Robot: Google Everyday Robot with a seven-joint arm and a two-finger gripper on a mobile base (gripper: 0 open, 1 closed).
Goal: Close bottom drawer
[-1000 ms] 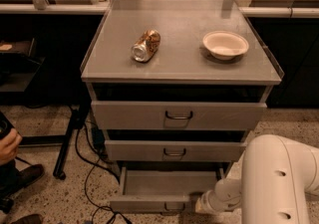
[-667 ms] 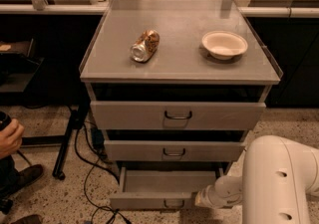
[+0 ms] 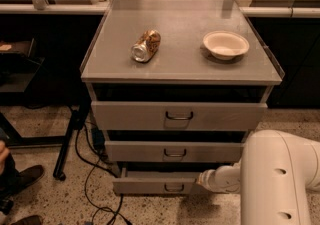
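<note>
Task is underway, not done.

- The grey cabinet (image 3: 180, 80) has three drawers, w/ a worktop (image 3: 185, 24) above.
- The white robot arm (image 3: 280, 179) fills the lower right corner and reaches in low toward the cabinet's base.
- The top drawer (image 3: 130, 116) and mid drawer (image 3: 135, 151) fronts sit approx. in line w/ the frame. Neither needs attention.
- The bottom drawer (image 3: 145, 185) sits at floor level and is open: its front panel stands forward of the mid drawer, and a strip of tray shows behind it. It looks part-way out rather than fully, though the steep angle makes the depth hard to judge.
- A bowl (image 3: 226, 45) and a can (image 3: 146, 46) lying on its side sit well apart on the worktop. Neither matters to the job.
- The gripper (image 3: 202, 179) is at the right end of the bottom drawer's front panel, touching it or just beside it. Can't tell whether it is released or clenched, and nothing shows it holding anything.
- The small wire handle (image 3: 174, 188) at mid-panel sits left of the gripper, not grasped.

What's left: push the panel straight back till it's flush w/ the fronts above. Contact is off-centre, so the tray may skew and bind.
</note>
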